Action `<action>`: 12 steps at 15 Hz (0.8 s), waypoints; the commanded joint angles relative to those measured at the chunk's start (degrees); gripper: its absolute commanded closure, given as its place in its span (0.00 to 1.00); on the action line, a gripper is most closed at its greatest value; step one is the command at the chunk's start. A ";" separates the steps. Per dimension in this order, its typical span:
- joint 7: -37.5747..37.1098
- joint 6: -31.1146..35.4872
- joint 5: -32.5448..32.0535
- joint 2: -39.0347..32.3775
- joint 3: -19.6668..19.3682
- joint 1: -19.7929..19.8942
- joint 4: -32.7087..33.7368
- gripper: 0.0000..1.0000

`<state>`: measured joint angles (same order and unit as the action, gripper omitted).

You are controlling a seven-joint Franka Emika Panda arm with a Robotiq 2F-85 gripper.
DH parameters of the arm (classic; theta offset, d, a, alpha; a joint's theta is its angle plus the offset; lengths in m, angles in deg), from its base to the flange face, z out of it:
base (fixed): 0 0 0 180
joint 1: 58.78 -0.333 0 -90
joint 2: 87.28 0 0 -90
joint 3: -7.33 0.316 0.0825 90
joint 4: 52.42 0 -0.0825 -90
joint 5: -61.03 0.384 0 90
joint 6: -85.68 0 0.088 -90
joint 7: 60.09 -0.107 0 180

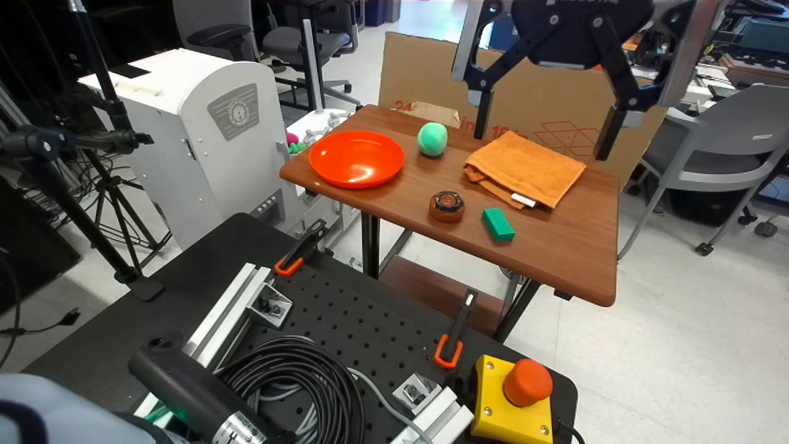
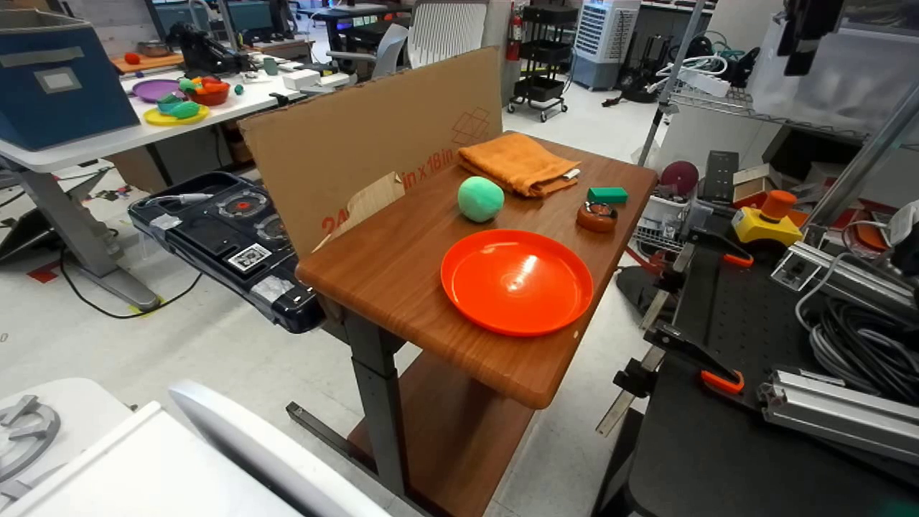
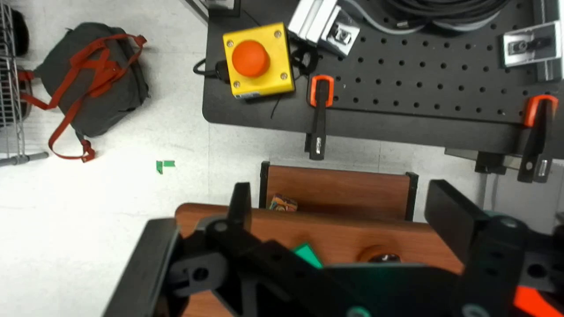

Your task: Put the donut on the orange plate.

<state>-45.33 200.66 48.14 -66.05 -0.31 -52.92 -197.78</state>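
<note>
The toy donut [image 1: 447,211] lies on the bench [image 1: 555,250], off the orange plate [image 1: 356,161]; the hand [image 1: 540,147] hangs raised, spread wide, presumably to straddle the toy donut.

I see the donut [image 1: 447,213] lying flat on the tabletop [image 1: 555,243], near a long edge: a small brown ring, its top patterned darker. The orange plate [image 1: 354,159] sits face up near one end, round, glossy, shallow, with a raised rim, apart from the donut in both my exterior views.
</note>
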 commanded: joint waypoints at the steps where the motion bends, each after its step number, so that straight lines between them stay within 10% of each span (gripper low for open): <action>1: -2.09 7.97 4.28 -7.22 1.04 -2.63 1.94 0.00; 12: -18.14 28.23 1.00 -32.67 6.14 -5.69 9.22 0.00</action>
<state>-59.95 227.19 50.93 -92.60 5.92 -58.00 -192.91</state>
